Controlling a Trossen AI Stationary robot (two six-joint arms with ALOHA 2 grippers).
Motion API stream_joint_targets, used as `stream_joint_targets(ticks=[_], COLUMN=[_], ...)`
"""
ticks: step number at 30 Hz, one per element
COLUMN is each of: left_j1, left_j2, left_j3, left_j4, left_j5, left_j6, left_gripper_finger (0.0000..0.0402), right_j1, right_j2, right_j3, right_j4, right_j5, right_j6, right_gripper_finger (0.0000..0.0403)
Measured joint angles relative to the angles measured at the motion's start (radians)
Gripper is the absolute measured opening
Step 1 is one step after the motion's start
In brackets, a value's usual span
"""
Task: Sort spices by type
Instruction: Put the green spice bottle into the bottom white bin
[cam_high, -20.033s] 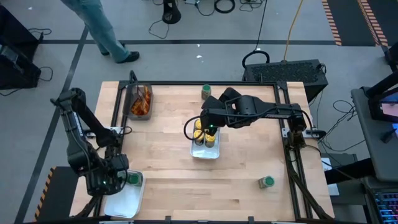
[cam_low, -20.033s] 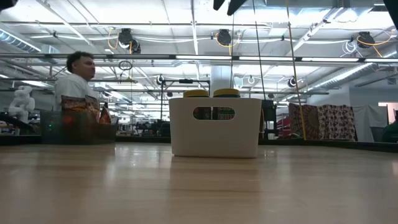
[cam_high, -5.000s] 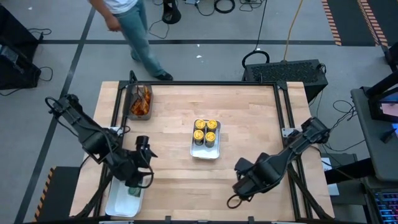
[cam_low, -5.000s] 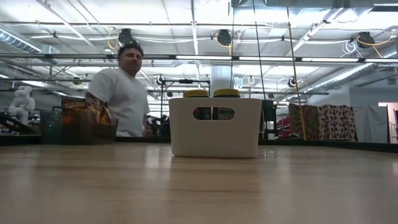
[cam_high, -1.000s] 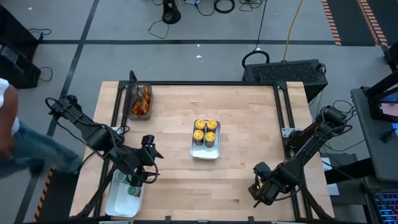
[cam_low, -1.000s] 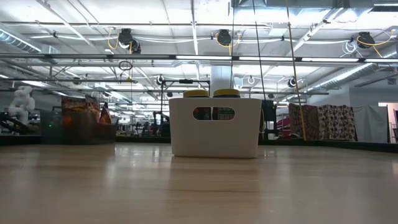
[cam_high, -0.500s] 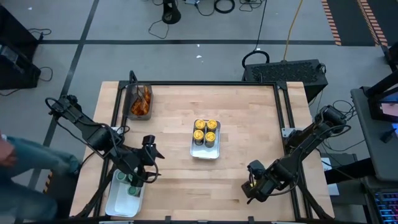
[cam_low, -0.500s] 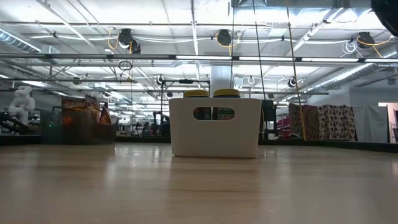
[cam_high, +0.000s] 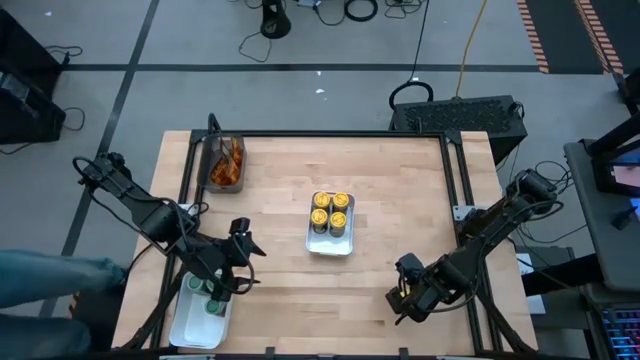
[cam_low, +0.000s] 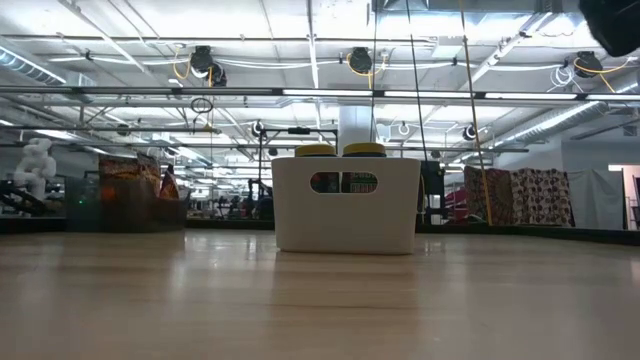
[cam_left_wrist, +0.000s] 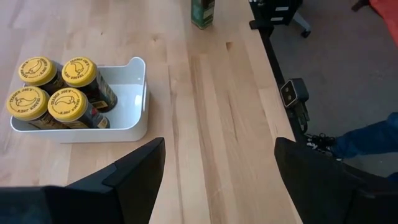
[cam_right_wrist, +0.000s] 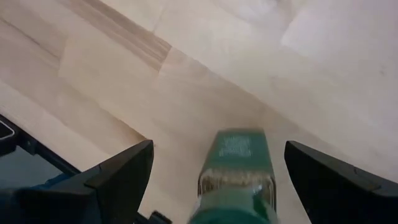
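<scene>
1. Landmark: the white centre tray (cam_high: 331, 243) in the middle of the table (cam_high: 400, 200). It holds four yellow-lidded jars (cam_high: 330, 211), standing in a two-by-two block.
2. Toward the table's far left corner from that tray, the dark bin (cam_high: 225, 163) holds orange-brown packets (cam_high: 228, 160); their number cannot be told.
3. At the near left corner, a second white tray (cam_high: 196, 325) shows three green-lidded jars (cam_high: 196, 283).
4. The left gripper (cam_high: 222, 292) hangs over that second tray, released and empty.
5. Near right of the centre tray, the right gripper (cam_right_wrist: 236, 186) is open over one green-lidded jar (cam_right_wrist: 236, 165).
</scene>
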Motion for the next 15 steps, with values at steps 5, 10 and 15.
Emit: stream_joint_targets(ticks=[5,10,15], left_j1=[0.000,0.000,0.001], left_j2=[0.000,0.000,0.000], left_j3=[0.000,0.000,0.000], left_j4=[0.000,0.000,0.000], left_j5=[0.000,0.000,0.000], left_j6=[0.000,0.000,0.000], left_gripper_finger=[0.0306,0.0306,0.0306], right_j1=[-0.034,-0.074,-0.115], right_j2=[0.000,0.000,0.000], right_j3=[0.006,0.024,0.038], right_j4=[0.000,0.000,-0.005], right_j5=[0.000,0.004,0.032], right_j6=[-0.078,-0.157,-0.229], right_gripper_finger=[0.0345,0.0345,0.0345])
